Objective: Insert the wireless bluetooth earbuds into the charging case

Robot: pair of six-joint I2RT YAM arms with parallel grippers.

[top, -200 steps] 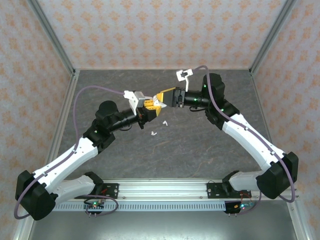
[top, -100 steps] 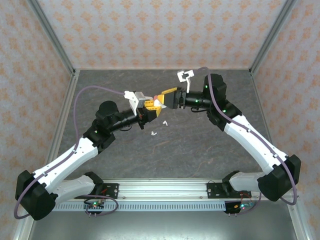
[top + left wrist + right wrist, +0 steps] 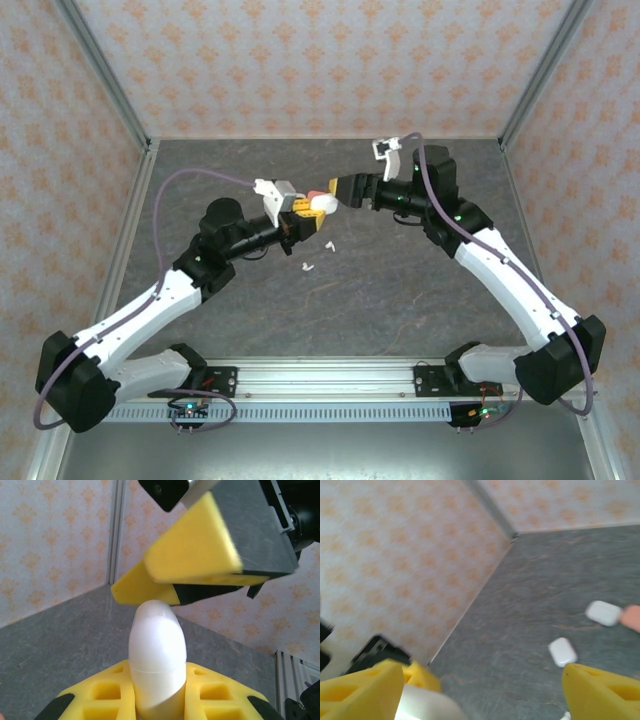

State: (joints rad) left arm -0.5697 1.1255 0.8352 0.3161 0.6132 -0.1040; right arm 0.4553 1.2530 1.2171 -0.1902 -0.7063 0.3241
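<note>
Jaws of your right gripper have just spread wide and drawn back from the white charging case; they now sit just above its rounded tip. Your left gripper is clamped on the case's lower half, holding it off the table. The case is smooth and pebble-like, and its seam looks shut, so the lid probably needs opening. Two tiny white earbuds lie on the table below, not yet inserted.

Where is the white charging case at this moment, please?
In the top view, the white charging case sits in the left tool, raised above the middle of the table, with the open right tool close beside it.
</note>
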